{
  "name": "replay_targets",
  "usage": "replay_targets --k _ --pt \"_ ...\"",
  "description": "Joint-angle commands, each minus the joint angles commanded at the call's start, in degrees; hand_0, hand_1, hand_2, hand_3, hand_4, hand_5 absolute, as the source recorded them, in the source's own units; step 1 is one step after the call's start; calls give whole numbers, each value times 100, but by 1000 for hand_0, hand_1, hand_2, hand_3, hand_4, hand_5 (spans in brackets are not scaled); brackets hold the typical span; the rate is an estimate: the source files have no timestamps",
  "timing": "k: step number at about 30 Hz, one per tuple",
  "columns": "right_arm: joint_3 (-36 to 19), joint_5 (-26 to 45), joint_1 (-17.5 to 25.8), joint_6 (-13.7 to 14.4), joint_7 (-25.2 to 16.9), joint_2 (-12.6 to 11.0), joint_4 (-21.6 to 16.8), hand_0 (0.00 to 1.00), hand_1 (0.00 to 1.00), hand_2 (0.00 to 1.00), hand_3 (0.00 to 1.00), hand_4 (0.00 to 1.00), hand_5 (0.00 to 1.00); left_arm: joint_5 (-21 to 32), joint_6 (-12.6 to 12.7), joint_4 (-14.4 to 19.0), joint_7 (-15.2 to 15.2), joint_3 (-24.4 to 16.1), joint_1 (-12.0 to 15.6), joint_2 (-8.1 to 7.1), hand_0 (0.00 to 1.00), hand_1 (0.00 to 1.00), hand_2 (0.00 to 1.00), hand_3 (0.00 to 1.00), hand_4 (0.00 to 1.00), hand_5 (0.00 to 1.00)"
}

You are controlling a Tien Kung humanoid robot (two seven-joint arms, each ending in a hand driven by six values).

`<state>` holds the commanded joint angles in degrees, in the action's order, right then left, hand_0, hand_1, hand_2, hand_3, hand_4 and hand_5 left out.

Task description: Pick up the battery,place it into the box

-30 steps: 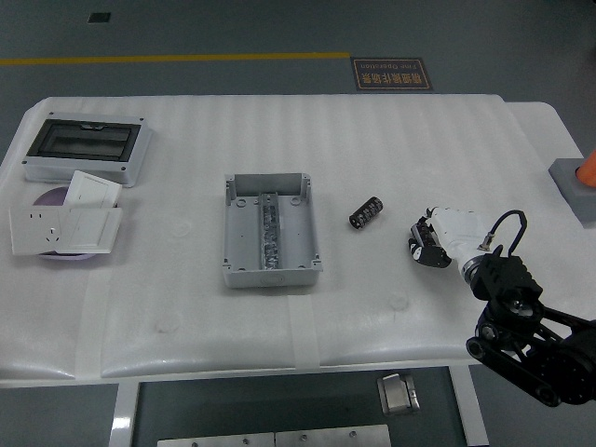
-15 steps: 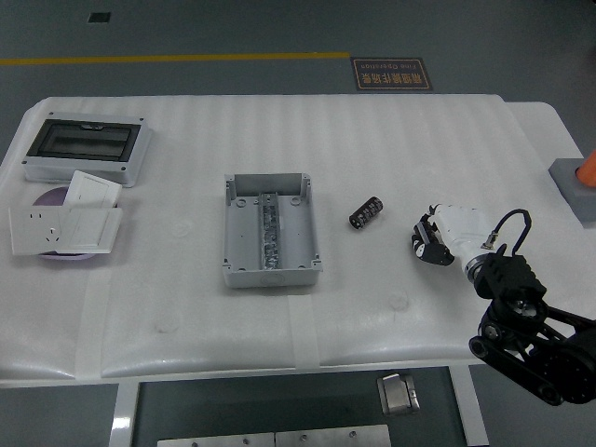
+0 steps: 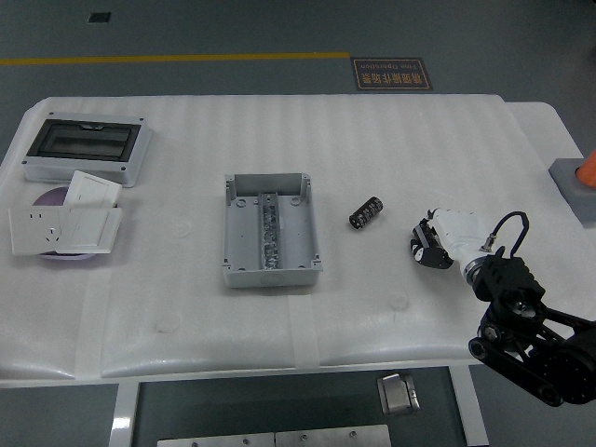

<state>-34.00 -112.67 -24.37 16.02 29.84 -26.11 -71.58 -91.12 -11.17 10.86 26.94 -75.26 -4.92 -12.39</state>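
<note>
- Your right hand (image 3: 438, 238) sits over the table (image 3: 391, 158) toward its right edge, the black arm coming in from the near right corner.
- Its fingers (image 3: 422, 244) are curled in under the white palm and they hold nothing.
- The battery (image 3: 366, 212) lies on the tabletop a little right of centre, tilted, just to the left of your hand and apart from it.
- The box (image 3: 270, 232) stands open near the middle of the table, left of the battery, with a strip of terminals running down its floor.
- By the far left corner you have a grey enclosure with a dark window (image 3: 87, 149).
- Nearer along the left edge, white switch plates (image 3: 65, 220) lie over a purple disc (image 3: 47, 196).
</note>
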Motion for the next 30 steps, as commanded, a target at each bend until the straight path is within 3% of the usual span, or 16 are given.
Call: replay_targets --k 11,12,17,18,23,24,30 --pt "-11 -34 21 73 -24 -4 37 558 424 498 634 345 129 -31 25 1 -43 -19 -7 -1 642 702 606 601 534 188" --pt "-12 -37 24 81 -27 -5 36 569 402 468 600 135 2 -37 26 3 -41 -26 -7 -1 641 702 606 597 525 184" --pt "-58 -28 44 162 -100 -24 -36 569 402 468 600 135 2 -59 30 13 -23 -63 2 2 641 702 606 597 525 184" --pt "-86 -5 49 182 -135 -29 -83 540 366 423 553 2 2 -56 32 15 -21 -66 6 4 641 703 609 597 521 182" --pt "-278 93 26 283 -256 -20 -545 540 366 423 553 2 2 -68 37 22 -9 -92 20 15 641 703 609 597 521 182" --pt "-314 142 8 311 -280 -6 -658 527 351 399 490 2 2 -74 37 24 -5 -101 23 17 641 703 610 598 517 185" --pt "-361 625 -155 544 -550 219 -1397 520 345 393 471 2 2 -118 30 35 19 -147 31 24 640 703 609 597 516 186"
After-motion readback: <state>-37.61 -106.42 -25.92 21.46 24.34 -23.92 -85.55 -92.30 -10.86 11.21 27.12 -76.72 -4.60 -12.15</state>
